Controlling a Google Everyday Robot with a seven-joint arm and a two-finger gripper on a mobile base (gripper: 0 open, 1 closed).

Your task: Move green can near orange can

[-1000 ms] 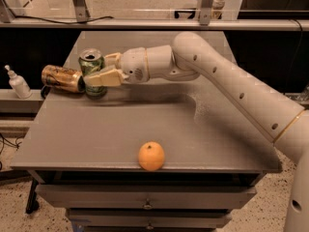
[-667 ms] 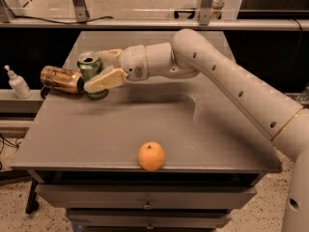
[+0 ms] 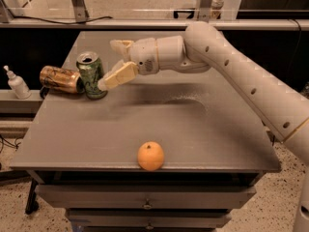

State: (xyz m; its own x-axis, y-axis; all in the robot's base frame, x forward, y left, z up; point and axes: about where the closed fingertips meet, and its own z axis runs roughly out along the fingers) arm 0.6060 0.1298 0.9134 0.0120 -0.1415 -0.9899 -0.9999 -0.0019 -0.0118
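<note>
Nearest, a round orange fruit sits at the front edge of the tabletop, well apart from the rest. Farther back on the left, the green can stands upright, seemingly touching the orange can, which lies on its side. The gripper is just right of the green can, jaws spread and pinching nothing. The placing looks done; only drawing the arm clear seems left.

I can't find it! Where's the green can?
The green can stands back left on the table, beside the lying orange can, with the open hand just to its right.
</note>
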